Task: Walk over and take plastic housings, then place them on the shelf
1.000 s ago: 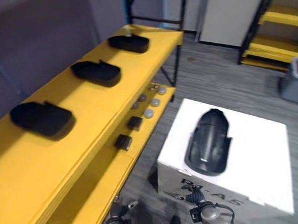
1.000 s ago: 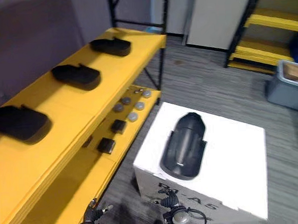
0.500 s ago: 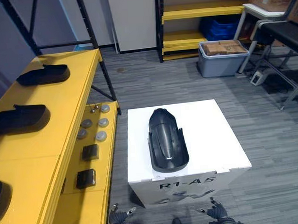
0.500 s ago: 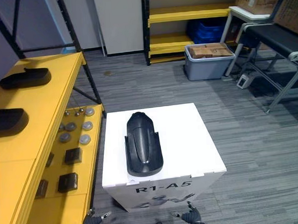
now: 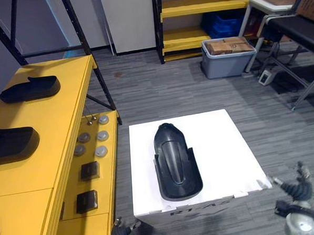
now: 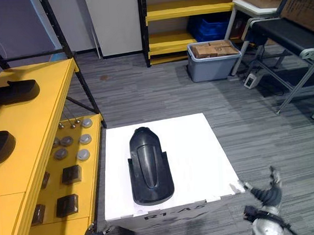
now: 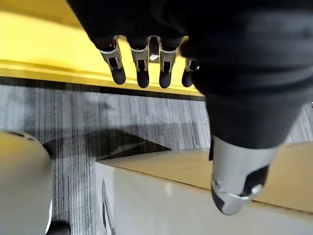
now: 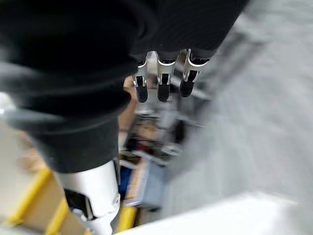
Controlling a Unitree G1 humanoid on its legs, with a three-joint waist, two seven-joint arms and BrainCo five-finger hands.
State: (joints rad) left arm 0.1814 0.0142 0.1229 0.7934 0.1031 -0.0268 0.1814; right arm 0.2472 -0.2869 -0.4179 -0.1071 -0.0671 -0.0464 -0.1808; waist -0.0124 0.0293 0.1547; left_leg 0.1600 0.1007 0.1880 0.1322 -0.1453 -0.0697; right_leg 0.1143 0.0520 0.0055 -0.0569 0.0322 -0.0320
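Note:
A black plastic housing [image 5: 176, 164] lies lengthwise on a white box [image 5: 224, 148] in front of me. Three more black housings [image 5: 29, 88] [image 5: 13, 143] rest on the top of the yellow shelf [image 5: 62, 122] at the left. My right hand [image 5: 295, 186] hangs open beside the box's near right corner, apart from it, its fingers [image 8: 161, 78] straight and holding nothing. My left hand [image 5: 121, 234] is low by the box's near left corner, between box and shelf, also open, with straight fingers [image 7: 142, 68] and nothing in them.
The shelf's lower level [image 5: 90, 152] carries small round parts and black blocks. A grey bin [image 5: 228, 56] with cardboard boxes stands on the floor at the back, before a yellow rack [image 5: 204, 9]. A black bench on metal legs [image 5: 294, 31] is at the far right.
The camera has swung from the shelf to the box and come nearer. My right hand has moved out from the box's front to beside its right corner.

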